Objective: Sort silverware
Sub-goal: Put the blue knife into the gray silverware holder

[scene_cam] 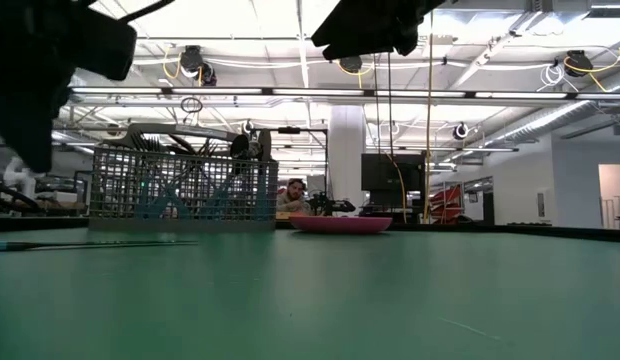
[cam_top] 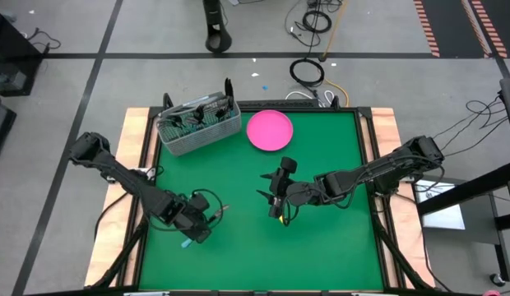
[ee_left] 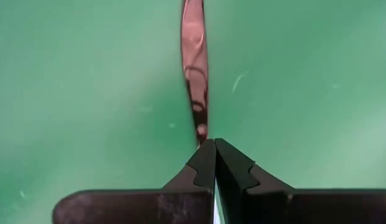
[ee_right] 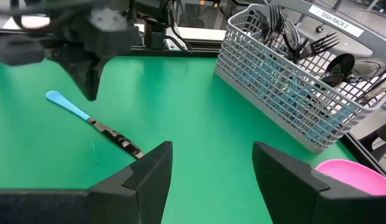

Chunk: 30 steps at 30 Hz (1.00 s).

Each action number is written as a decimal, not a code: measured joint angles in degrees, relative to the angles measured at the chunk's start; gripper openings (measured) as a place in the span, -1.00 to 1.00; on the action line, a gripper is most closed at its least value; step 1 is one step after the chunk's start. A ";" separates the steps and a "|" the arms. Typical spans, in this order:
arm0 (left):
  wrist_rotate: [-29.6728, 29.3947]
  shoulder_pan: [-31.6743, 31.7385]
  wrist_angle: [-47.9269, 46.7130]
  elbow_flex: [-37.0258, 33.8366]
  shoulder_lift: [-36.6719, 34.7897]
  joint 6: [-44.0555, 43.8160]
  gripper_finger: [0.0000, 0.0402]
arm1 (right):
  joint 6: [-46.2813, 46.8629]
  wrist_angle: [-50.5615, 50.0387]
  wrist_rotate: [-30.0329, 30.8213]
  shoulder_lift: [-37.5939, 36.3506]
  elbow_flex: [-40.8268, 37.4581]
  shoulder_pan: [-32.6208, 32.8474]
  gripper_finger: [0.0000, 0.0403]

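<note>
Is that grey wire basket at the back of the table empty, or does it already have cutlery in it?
It has cutlery in it. The basket holds dark forks standing with tines up, and light blue handles show through its mesh.

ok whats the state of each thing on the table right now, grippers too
left gripper: shut, fingertips above a piece of cutlery, holding nothing
blue-handled utensil: lying flat on the green mat
wire basket: upright at the back of the mat, full of forks and spoons
pink plate: flat beside the basket, nothing visible on it
right gripper: open, holding nothing, mid-table
</note>
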 joint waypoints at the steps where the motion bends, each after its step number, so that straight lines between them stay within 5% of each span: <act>1: 0.72 -0.06 0.02 0.00 0.58 0.02 -0.97 | 0.27 0.00 0.00 0.00 0.00 0.00 0.04; 16: 6.30 0.25 4.51 0.07 8.06 0.17 -0.29 | 1.31 -0.04 -0.04 0.00 0.00 0.09 0.04; 30: 5.56 0.42 4.92 0.20 12.70 0.43 -0.25 | 1.31 -0.07 -0.04 0.00 0.00 0.09 0.04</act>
